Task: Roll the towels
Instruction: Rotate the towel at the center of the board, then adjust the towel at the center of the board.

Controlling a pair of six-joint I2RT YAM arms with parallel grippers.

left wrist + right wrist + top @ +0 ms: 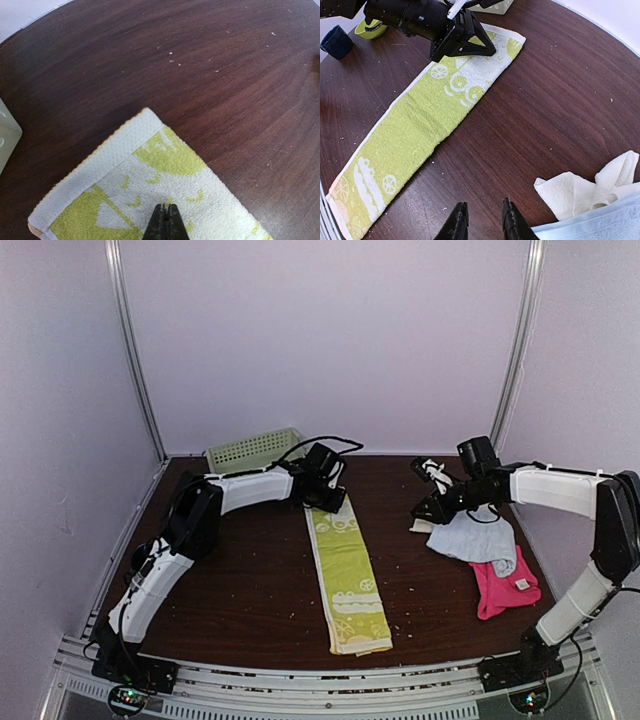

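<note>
While the lime-green towel [347, 575] lay flat as one long, unrolled strip down the middle of the counter [250, 580], its far end was partly hidden in the top view by the left claw [325, 502]. The left wrist view showed that claw's fingertips [166, 222] pressed together on the printed cloth near the far corner. Whether any fabric was pinched between them could not be made out.

The other three towels lay heaped at the right side, well apart from the strip. The cream-white towel [580, 192] was crumpled at the far left of the heap. The light blue towel [470, 538] overlapped it and was cut off by the lower edge of the right wrist view. The hot pink towel [500, 585] lay nearest the arm bases, its far end under the blue one and its white tag [522, 583] visible.

The right claw [482, 225] hung above bare counter just beside the cream-white towel, fingers slightly apart with nothing between them.

A green basket [255, 448] stood at the far edge, behind the left arm. Two small objects at the upper left of the right wrist view were a dark navy cup and a lime-green bowl.
</note>
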